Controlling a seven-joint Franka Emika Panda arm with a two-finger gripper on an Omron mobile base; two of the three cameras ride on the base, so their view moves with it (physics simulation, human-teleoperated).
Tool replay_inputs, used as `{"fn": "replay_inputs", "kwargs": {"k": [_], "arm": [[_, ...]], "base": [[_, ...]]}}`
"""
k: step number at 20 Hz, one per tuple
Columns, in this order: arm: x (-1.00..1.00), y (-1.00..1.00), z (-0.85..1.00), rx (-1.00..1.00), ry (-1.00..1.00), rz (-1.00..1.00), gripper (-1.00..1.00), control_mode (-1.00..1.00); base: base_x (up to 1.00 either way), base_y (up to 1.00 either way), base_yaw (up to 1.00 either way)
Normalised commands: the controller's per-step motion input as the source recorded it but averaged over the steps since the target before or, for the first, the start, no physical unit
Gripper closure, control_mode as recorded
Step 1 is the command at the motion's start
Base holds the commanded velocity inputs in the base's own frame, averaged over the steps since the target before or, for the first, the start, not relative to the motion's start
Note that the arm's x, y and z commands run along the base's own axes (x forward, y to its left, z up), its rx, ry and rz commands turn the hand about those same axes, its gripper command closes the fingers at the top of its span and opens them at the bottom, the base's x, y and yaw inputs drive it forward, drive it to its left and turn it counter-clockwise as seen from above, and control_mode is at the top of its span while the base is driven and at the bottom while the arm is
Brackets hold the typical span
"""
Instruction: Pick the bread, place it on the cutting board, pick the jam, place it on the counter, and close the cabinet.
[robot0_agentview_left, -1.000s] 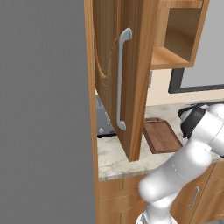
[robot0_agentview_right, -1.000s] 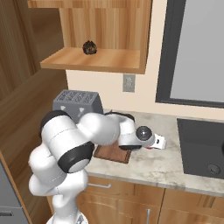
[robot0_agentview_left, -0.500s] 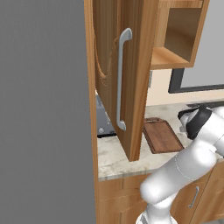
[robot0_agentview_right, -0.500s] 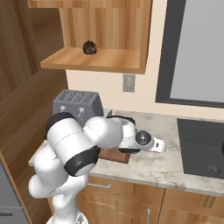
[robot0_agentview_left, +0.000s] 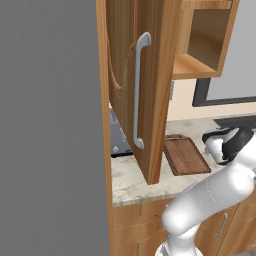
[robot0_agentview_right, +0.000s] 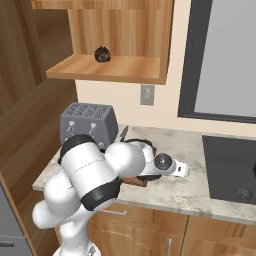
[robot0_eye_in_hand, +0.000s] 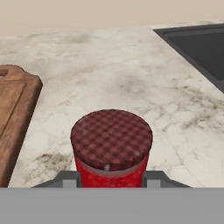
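**Centrally: jam between the fingers, low over the counter**

Centrally in the hand view, the gripper (robot0_eye_in_hand: 112, 181) stands closed on the jam (robot0_eye_in_hand: 112, 148), one dark fingertip (robot0_eye_in_hand: 70, 179) pressed at each side of the red jar, whose checked lid faces the camera. Beneath it lies the counter (robot0_eye_in_hand: 131, 74), beige and marbled. The cutting board (robot0_eye_in_hand: 13, 118) lies near the jar, at the left of this view, and a dark sunken basin (robot0_eye_in_hand: 197, 41) sits at the upper right. From the right base view, the arm reaches forward over the counter, its white hand (robot0_agentview_right: 175, 167) just right of the board. A grey toaster (robot0_agentview_right: 89, 125) stands behind the arm against the wall. The bread (robot0_agentview_right: 103, 54) rests on the open cabinet (robot0_agentview_right: 115, 67) shelf above. From the left base view, the cabinet door (robot0_agentview_left: 142, 85) stands swung wide, its grey handle (robot0_agentview_left: 138, 95) upright.
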Motion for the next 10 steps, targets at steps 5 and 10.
{"fn": "replay_inputs", "kwargs": {"k": [5,10], "arm": [[0.0,0.0,-0.13,0.0,0.0,0.0,1.0,-1.0],[0.0,0.0,-0.09,0.0,0.0,0.0,1.0,-1.0]], "base": [[0.0,0.0,0.0],[0.0,0.0,0.0]]}}
